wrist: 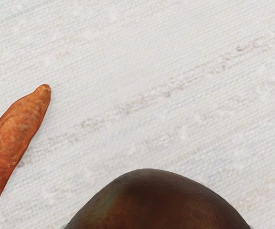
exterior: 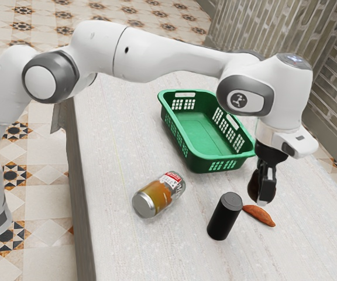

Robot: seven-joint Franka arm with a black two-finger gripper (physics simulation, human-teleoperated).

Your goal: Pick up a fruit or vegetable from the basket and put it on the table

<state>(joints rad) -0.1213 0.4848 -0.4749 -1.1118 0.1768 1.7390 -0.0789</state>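
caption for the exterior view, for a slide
Robot gripper holding a dark brown fruit or vegetable near a sweet potato, a green basket close by.

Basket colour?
The basket is green, with pale cut-outs along its sides; best seen in the exterior view.

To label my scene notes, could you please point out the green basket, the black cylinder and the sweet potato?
Green basket point(exterior: 200, 133): exterior view, on its bare inner floor.
Black cylinder point(exterior: 224, 220): exterior view, on its curved side.
Sweet potato point(wrist: 17, 133): wrist view, on the middle of its orange skin.
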